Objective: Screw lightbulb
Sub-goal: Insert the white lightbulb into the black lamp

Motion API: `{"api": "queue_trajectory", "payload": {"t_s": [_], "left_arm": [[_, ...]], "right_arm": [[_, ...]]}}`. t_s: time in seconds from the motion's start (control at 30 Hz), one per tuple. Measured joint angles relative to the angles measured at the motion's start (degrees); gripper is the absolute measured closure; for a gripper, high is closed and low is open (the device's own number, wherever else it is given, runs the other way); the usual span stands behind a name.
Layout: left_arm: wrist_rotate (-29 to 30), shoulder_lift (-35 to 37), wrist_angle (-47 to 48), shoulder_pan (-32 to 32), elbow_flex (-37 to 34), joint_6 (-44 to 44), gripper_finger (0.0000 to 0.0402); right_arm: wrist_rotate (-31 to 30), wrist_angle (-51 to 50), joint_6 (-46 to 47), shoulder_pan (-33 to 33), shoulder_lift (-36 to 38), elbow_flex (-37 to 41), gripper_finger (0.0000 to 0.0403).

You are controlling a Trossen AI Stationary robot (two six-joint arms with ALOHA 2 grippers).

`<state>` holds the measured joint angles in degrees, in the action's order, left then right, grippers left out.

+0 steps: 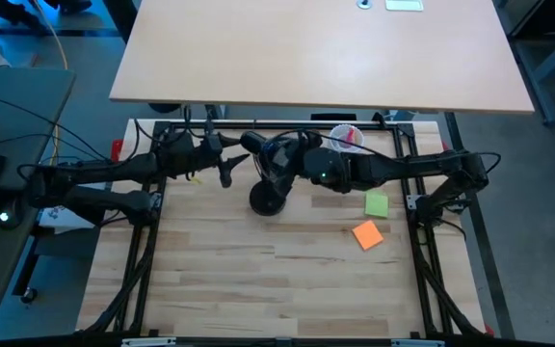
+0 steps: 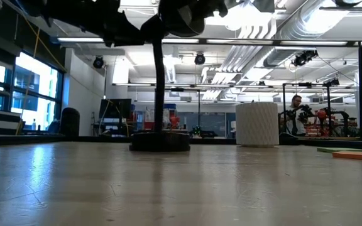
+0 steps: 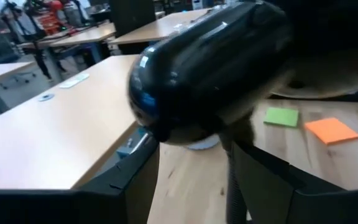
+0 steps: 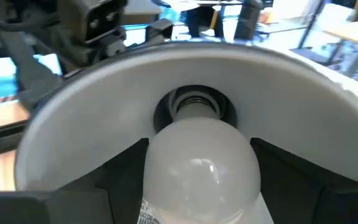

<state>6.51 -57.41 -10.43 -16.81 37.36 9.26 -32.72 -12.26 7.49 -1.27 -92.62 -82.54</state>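
My right hand (image 4: pixel 197 180) grips the small white rounded lightbulb (image 4: pixel 197 168) w/ its silvery base at the socket inside the black lamp's shade (image 4: pixel 92 118), axis straight ahead, while my left hand (image 3: pixel 191 168) is part open behind the shade.

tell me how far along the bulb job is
Done: the lamp stands on the table and the left end effector is part open behind its shade. In hand: the right end effector holds the lightbulb, its base at the socket. Left: screw it fully in, then release.
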Motion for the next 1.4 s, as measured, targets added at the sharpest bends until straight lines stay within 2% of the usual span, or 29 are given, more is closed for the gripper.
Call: {"api": "queue_trajectory", "payload": {"t_s": [0.1,0.47,0.67,0.83,0.97,1.17,1.33,1.4], "left_arm": [[2.26,0.0,-0.01,1.02,0.0,0.01,0.0204],[6.68,0.02,-0.58,3.81,-0.03,1.7,0.0204],[22.51,0.04,-1.2,6.48,-0.04,7.49,0.0204],[27.87,0.04,0.11,7.87,-0.04,7.39,0.0204],[34.14,0.06,0.26,10.79,-0.04,8.05,0.0204],[36.23,0.04,-0.01,19.02,-0.04,9.85,0.0204],[45.78,0.04,-0.31,27.79,-0.04,15.14,0.0204],[49.48,-0.12,-2.02,30.26,-0.07,17.29,0.0204]], "right_arm": [[2.6,-0.58,0.22,0.38,0.63,0.02,0.0132],[0.68,-4.2,-3.17,-0.78,0.68,0.07,0.0128],[-2.33,-4.08,-5.92,-1.48,0.68,0.07,0.0128],[-8.8,-6.71,-10.24,-4.3,0.96,0.11,0.0128],[-9.42,-9.34,-11.38,-7.04,1.88,0.1,0.0132],[-12.14,-18.49,-11.0,-12.03,3.6,0.11,0.0141],[-11.28,-24.69,-12.54,-17.51,8.67,1.23,0.0142],[-8.38,-24.57,-13.44,-19.4,10.93,2.71,0.0143]]}}
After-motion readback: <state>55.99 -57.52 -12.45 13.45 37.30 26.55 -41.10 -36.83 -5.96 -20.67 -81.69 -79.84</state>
